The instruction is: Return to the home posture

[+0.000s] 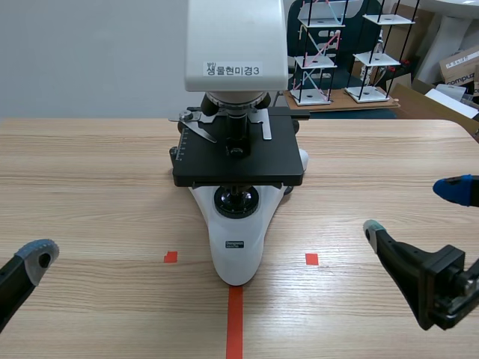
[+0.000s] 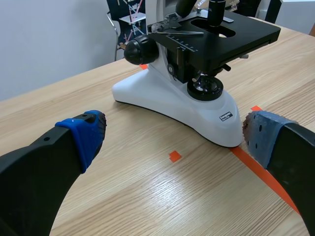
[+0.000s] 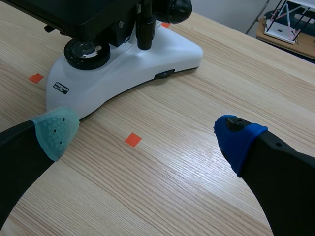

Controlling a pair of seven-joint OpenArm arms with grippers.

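A white microscope (image 1: 238, 149) with a black stage stands at the table's middle; its base (image 2: 172, 101) (image 3: 123, 73) shows in both wrist views. My left gripper (image 2: 172, 135) is open low at the table's near left, nothing between its fingers; only one finger (image 1: 30, 262) shows in the scene view. My right gripper (image 1: 415, 209) (image 3: 142, 130) is open at the near right, empty, a short way from the base.
The wooden table (image 1: 90, 187) carries orange-red tape marks in front of the microscope. White shelf models (image 1: 352, 52) and cardboard boxes (image 1: 460, 67) stand behind the table's far right edge.
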